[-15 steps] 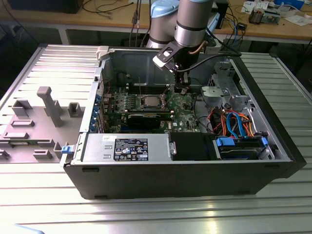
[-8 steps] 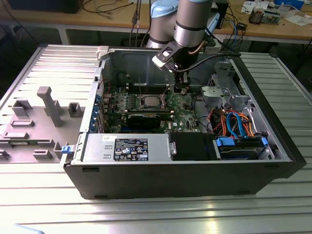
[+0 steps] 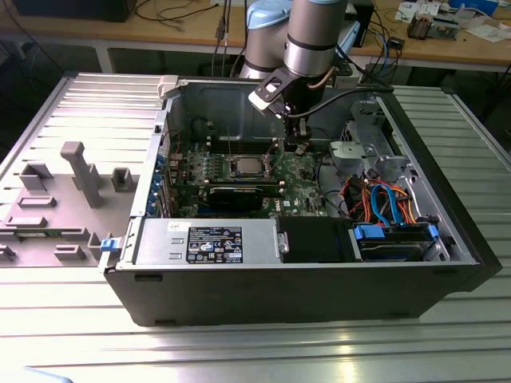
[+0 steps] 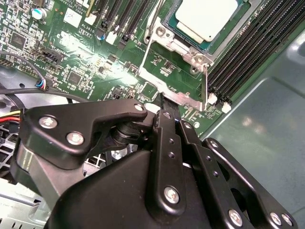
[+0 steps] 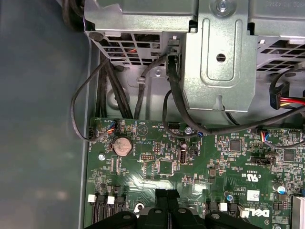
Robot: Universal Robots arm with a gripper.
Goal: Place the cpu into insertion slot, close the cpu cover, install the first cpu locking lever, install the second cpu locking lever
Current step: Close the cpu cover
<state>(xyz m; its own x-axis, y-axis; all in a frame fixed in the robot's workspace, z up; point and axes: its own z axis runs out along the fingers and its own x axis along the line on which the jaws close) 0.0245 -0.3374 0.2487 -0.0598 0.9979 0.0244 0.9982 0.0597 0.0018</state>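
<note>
fixture tray (image 3: 72, 187): grey moulded block on the table, left of the case and well apart from the work.
computer case (image 3: 319, 283): lies open on its side with the board facing up, which leaves the arm room to reach in from above.
cpu (image 4: 207, 14): silver top up, seated flat in the insertion slot (image 4: 206, 46), near the board's middle and left of the gripper in the exterior view.
cpu cover (image 4: 186, 98): silvery frame tilted up between slot and gripper, its window off the chip; not yet lowered.
gripper (image 4: 164, 101): fingers drawn together with nothing visibly clamped, tips touching the cover's raised edge; judged a pushing pose for swinging the frame down.
motherboard (image 5: 190, 162): green, beneath the tool.
drive cage (image 3: 359, 152): right of the gripper, with coloured cables nearer.
</note>
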